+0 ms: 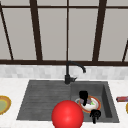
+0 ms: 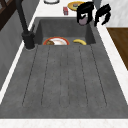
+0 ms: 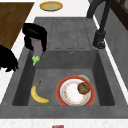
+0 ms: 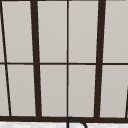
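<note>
My left hand (image 1: 83,96) hangs over the sink basin (image 3: 47,63), its fingers curled round a purple eggplant (image 3: 37,50) with a green stem that points down. The same hand (image 3: 35,33) shows near the basin's front wall in the right side view, and the hand (image 2: 83,12) and the eggplant (image 2: 82,21) show in the left side view. My right hand (image 1: 95,115) floats at the front rim of the basin with curled fingers and nothing in it; the hand (image 3: 7,61) (image 2: 102,15) is over the counter edge.
In the basin lie a banana (image 3: 38,95) and a red-rimmed plate (image 3: 65,97) bearing a brown round item (image 3: 83,87). A black faucet (image 1: 68,72) stands behind. A yellow plate (image 1: 2,105) sits on the left counter, a red item (image 1: 122,99) on the right. A red ball (image 1: 67,115) is at the front.
</note>
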Tool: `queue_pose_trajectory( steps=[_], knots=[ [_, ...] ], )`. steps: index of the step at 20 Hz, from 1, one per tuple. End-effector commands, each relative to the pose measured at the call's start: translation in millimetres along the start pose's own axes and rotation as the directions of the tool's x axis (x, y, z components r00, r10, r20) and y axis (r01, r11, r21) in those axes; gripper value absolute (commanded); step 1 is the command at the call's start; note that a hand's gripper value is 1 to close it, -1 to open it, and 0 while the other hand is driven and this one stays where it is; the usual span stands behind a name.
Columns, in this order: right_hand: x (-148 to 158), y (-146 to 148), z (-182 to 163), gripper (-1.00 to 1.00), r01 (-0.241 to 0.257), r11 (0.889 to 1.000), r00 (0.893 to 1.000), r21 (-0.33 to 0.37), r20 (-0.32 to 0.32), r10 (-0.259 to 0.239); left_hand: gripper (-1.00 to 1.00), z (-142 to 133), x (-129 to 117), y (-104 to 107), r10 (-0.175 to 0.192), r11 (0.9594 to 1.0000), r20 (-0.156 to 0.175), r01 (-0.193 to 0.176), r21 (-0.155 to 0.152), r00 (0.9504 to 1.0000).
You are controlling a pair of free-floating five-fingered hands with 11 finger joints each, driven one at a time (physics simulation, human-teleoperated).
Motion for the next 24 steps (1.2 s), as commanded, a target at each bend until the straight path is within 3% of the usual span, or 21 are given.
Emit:
queue_pose_trajectory(
  steps=[1,4,8,11,17,21,24],
  knots=[
    [0.0,0.0,0.0,0.0,0.0,1.0,1.0,0.0,0.0,0.0,1.0,-24.3,-25.6,-26.2,-0.016,0.9998,-0.014,0.016,0.008,0.9998],
    [0.0,0.0,0.0,0.0,0.0,1.0,1.0,0.0,0.0,0.0,1.0,-41.9,-49.0,-47.0,-0.035,0.9994,-0.005,0.035,0.001,0.9994],
    [0.0,0.0,0.0,0.0,0.0,1.0,1.0,0.0,0.0,0.0,1.0,-64.6,-80.7,-74.6,-0.026,0.9997,-0.009,0.026,0.001,0.9996],
    [0.0,0.0,0.0,0.0,0.0,1.0,1.0,0.0,0.0,0.0,1.0,-67.2,-112.4,-92.0,-0.021,0.9994,-0.011,0.021,0.026,0.9997],
    [0.0,0.0,0.0,0.0,0.0,1.0,1.0,0.0,0.0,0.0,1.0,-75.2,-169.3,-128.8,-0.021,0.9993,-0.009,0.022,0.029,0.9997],
    [0.0,0.0,0.0,0.0,0.0,1.0,1.0,0.0,0.0,0.0,1.0,-72.9,-198.4,-146.7,-0.05,0.9955,-0.007,0.05,0.081,0.9987],
    [0.0,0.0,0.0,0.0,0.0,1.0,1.0,0.0,0.0,0.0,1.0,-66.0,-220.9,-166.4,-0.035,0.9961,-0.009,0.036,0.08,0.9993]
  ],
)
